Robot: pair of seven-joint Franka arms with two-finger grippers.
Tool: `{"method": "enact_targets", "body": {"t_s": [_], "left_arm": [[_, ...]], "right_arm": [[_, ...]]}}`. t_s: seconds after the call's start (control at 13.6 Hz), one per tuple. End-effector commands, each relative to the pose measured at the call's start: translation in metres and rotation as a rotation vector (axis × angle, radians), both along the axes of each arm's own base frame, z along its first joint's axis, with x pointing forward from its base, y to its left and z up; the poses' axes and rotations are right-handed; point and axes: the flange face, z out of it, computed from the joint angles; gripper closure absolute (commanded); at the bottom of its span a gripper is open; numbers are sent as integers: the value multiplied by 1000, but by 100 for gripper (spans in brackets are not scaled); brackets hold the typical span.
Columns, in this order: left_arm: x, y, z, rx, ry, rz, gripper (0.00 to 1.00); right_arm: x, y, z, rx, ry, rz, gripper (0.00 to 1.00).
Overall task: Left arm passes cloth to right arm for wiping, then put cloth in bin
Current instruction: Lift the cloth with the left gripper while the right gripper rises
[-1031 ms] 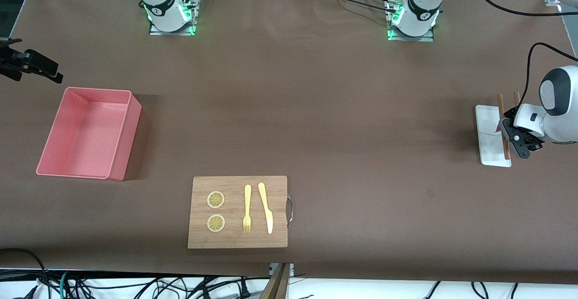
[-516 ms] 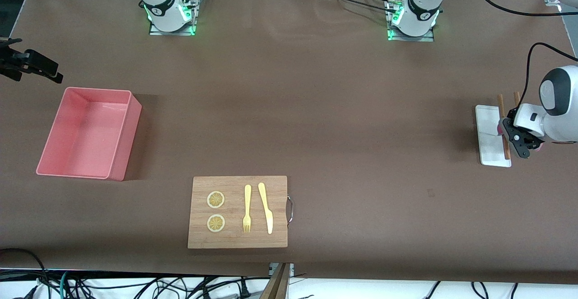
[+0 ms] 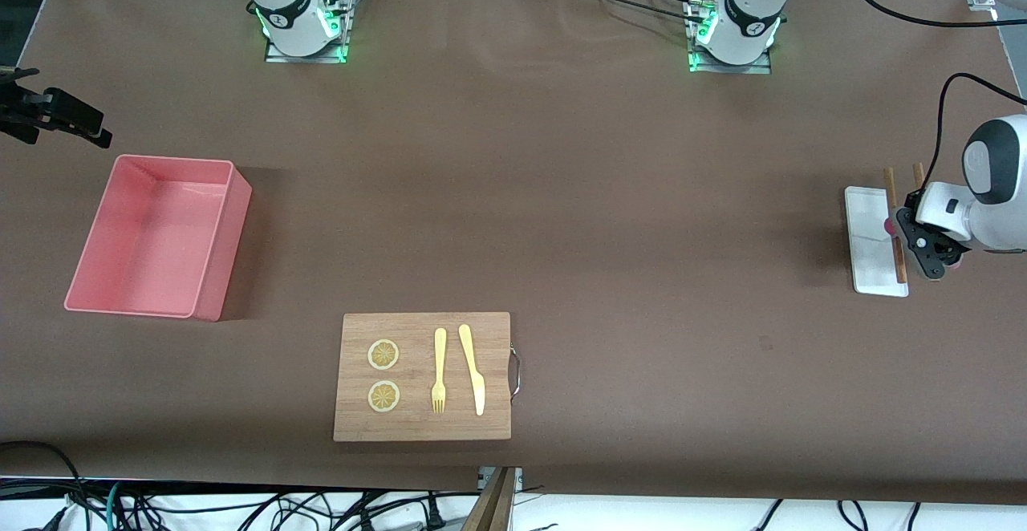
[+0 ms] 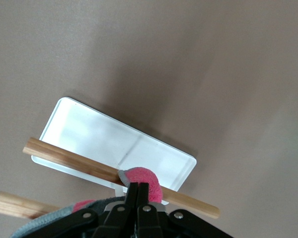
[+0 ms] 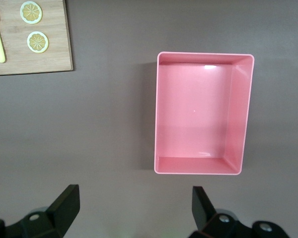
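front: high, faces both arm bases, takes in the whole brown table (image 3: 562, 194) | left wrist: close, looks down on the white rectangular tray (image 4: 94, 139) | right wrist: higher, looks down on the light pink rectangular plastic bin (image 5: 203, 113) | both shared with front

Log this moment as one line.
left gripper: shut on cloth over white tray | right gripper: open, waiting near bin | bin: no cloth inside
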Motion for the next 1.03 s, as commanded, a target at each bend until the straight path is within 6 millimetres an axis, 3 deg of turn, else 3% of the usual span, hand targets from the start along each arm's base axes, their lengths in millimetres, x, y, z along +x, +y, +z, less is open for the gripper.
{"method": "enact_targets", "body": {"t_s": [0.0,0.37,0.66,0.74,0.96], "left_arm": [[14,-3,43,-18,-15,17,100],[44,-41,140,-59,-69,26,100],[45,-70,209,-100,-80,100,100],[43,-81,220,-99,-65,128,100],[39,-145,265,-134,-68,208,100]], "right_arm": [[1,-3,4,-1,-2,-10,0],[1,-3,4,-1,-2,-10,0],[1,-3,4,0,-2,-8,0],[1,-2,4,0,-2,-7,0],[4,0,-1,-1,4,-2,0]]}}
